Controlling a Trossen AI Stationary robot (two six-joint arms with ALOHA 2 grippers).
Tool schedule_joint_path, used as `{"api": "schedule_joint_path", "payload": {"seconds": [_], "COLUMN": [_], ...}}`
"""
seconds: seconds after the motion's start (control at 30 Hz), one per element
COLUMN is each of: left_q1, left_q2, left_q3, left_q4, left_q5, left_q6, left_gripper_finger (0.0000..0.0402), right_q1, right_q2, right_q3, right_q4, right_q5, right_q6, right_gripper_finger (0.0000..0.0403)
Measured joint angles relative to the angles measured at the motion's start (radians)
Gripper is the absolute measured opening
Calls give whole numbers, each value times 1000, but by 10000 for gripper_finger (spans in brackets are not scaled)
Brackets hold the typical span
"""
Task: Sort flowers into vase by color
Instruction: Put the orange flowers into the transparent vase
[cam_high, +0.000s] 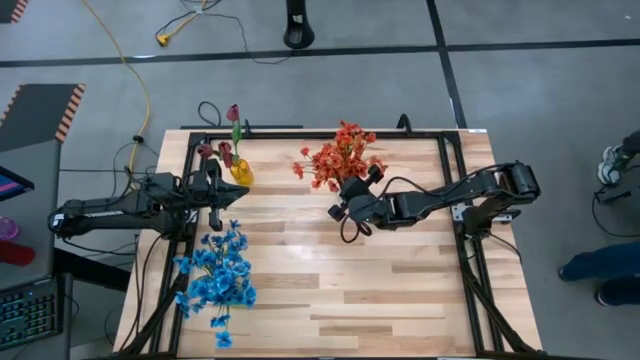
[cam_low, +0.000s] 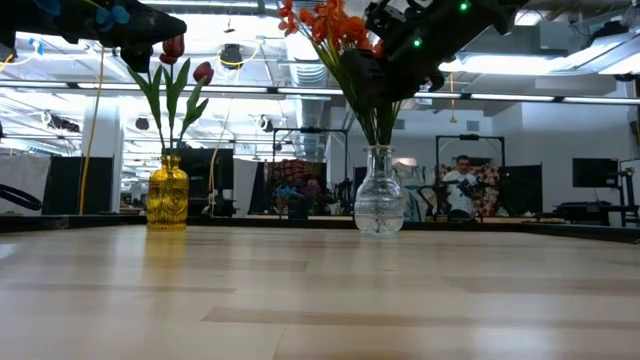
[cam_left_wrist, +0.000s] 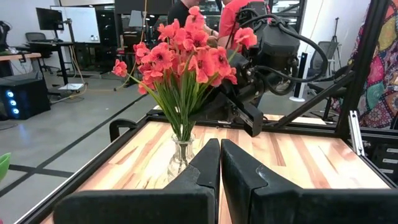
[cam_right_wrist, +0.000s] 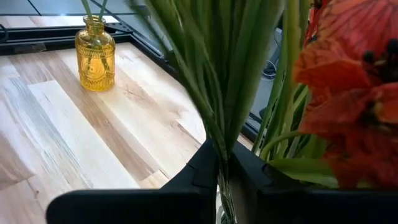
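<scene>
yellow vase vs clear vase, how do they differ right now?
The yellow vase is amber, textured glass; the clear vase is colourless with a rounder belly. The yellow vase holds a few dark maroon tulips; the clear vase holds a full bunch of orange-red flowers. The right gripper is closed around stems just above the clear vase's mouth; the left gripper, shut and empty, is near the yellow vase without touching it. Both stand upright on the table.
</scene>
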Motion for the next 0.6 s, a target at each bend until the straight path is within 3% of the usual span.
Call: {"api": "schedule_joint_path", "payload": {"seconds": [0.6], "left_q1": [0], "left_q2": [0], "left_q3": [0], "left_q4": [0], "left_q5": [0], "left_q6": [-3], "left_gripper_finger": [0], "right_q1": [0], "right_q2": [0], "right_q3": [0], "right_q4": [-5], "right_q5": [-1], "right_q6": [-4], "right_gripper_finger": [67]}}
